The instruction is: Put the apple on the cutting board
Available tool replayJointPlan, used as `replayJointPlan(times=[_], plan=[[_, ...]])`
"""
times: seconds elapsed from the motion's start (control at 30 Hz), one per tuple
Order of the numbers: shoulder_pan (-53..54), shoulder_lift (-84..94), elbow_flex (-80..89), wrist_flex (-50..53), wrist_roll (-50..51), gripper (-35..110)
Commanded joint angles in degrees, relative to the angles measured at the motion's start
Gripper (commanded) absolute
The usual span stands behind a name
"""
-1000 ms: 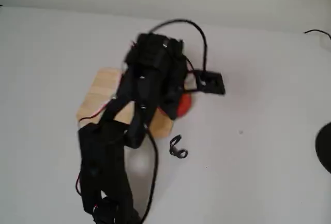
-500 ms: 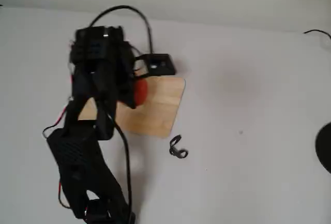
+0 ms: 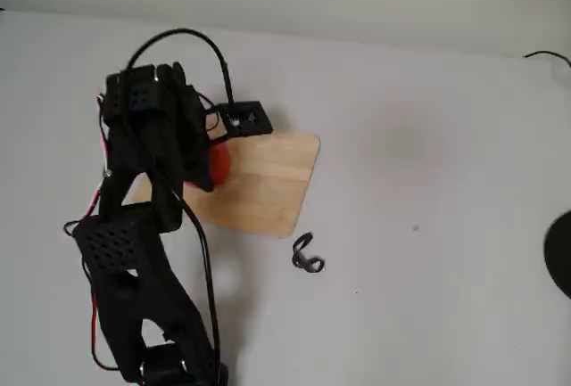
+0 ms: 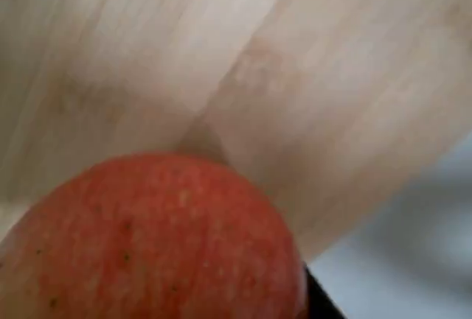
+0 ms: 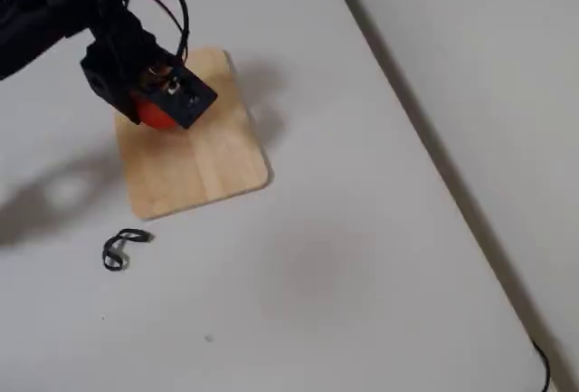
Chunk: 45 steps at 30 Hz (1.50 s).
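The red apple (image 3: 218, 164) sits between the fingers of my black gripper (image 3: 211, 160), which is shut on it. It hangs over the left part of the light bamboo cutting board (image 3: 268, 185), and whether it touches the wood I cannot tell. In a fixed view the apple (image 5: 151, 118) shows under the gripper (image 5: 150, 109), over the far half of the cutting board (image 5: 199, 170). In the wrist view the apple (image 4: 147, 245) fills the lower left, with the cutting board's strips (image 4: 310, 76) close behind it. The arm hides the board's left end.
A small black bent clip (image 3: 306, 255) lies on the white table just off the board's near right corner, and it shows again as the clip (image 5: 122, 247). A dark round object (image 3: 562, 257) cuts in at the right edge. A pale wall bounds the far side.
The arm has swung left with the apple, from beside the board's right edge to over its left part. The board's right half is now uncovered.
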State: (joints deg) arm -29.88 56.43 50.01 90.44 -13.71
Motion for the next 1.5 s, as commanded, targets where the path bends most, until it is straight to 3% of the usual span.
replayJointPlan(times=[0.0,0.3,0.4,0.57,1.3,1.47], plan=[[-1.1,0.2,-5.4,-1.8,1.2,4],[-1.0,-3.0,-5.4,-0.5,0.1,33],[-1.4,-3.0,-5.4,0.7,-1.0,56],[-1.9,-3.0,-5.4,3.3,-3.0,71],[0.4,18.1,-5.4,13.2,-1.8,74],[4.4,31.1,-1.6,13.8,-1.3,58]])
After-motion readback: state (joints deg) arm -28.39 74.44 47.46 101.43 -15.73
